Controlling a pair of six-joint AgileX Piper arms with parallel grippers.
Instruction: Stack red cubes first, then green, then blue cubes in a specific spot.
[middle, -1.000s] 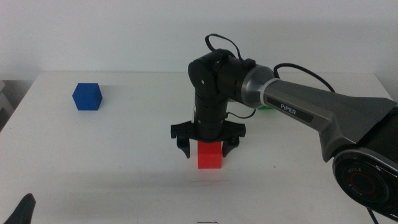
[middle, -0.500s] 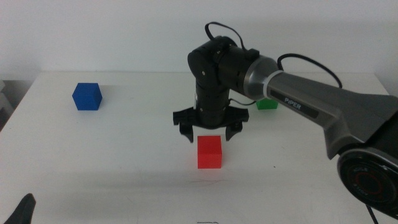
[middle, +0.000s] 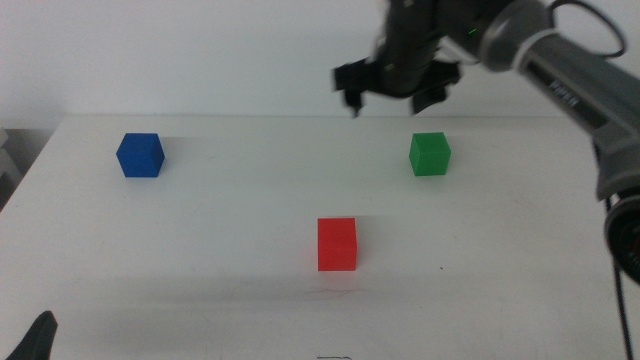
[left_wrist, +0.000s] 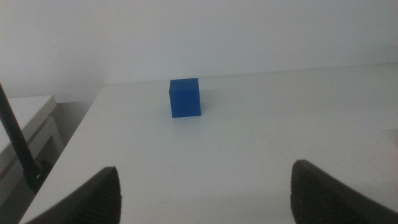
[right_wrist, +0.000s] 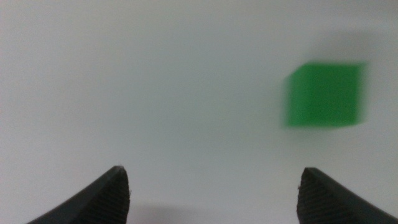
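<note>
Hovering high beyond the red cube (middle: 337, 244), my right gripper (middle: 395, 82) hangs wide open, holding nothing. Green cube (middle: 430, 154) sits just below it; blue cube (middle: 139, 155) lies far left. Left gripper (left_wrist: 205, 186) waits wide open, empty, facing blue.

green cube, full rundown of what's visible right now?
The green cube is small, matte and plain-faced, with no markings. It sits flat and upright on the white table, toward the far right, apart from the other cubes. Nothing touches it: the right gripper hangs above and slightly left of it, jaws open and empty. In the right wrist view it appears blurred, off to one side of the jaws.
</note>
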